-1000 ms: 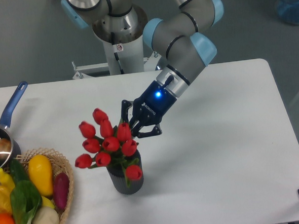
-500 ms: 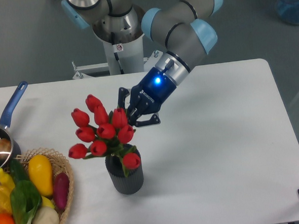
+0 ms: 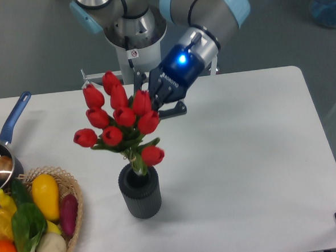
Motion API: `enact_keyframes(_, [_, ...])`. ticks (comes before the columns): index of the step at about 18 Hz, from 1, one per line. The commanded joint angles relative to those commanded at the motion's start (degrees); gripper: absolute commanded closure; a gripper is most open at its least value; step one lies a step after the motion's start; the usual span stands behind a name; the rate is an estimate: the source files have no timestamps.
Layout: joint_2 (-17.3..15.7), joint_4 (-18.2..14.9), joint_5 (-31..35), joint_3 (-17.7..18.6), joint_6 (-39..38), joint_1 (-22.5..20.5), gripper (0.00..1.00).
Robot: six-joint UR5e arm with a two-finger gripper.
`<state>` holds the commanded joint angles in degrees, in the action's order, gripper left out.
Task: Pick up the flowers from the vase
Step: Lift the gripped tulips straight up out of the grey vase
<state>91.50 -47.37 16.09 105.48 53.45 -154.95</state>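
Observation:
The flowers (image 3: pixel 117 119), a bunch of red tulip buds with green leaves, hang raised above the vase (image 3: pixel 140 192), with only the stem ends still in its round mouth. The vase is short, dark grey and ribbed, standing on the white table near the front. My gripper (image 3: pixel 155 103) is shut on the flowers at the right side of the bunch, its black fingers partly hidden behind the buds. A blue light glows on the wrist.
A wicker basket (image 3: pixel 74 220) with colourful vegetables sits at the front left corner. A blue-handled saucepan (image 3: pixel 4 154) stands at the left edge. The robot's base (image 3: pixel 134 42) rises behind the table.
The gripper has risen and moved back with the flowers, pulling the bunch up so that its stems now show above the vase's mouth. The vase has stayed in place.

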Motion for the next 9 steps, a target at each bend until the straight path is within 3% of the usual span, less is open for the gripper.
enact_keyframes(4, [-1.8, 0.0, -0.9, -0.8, -2.2, -0.4, 1.0])
enact_keyframes(9, [-3.4, -0.1, -0.6, -1.4, -2.2, -4.2, 1.0])
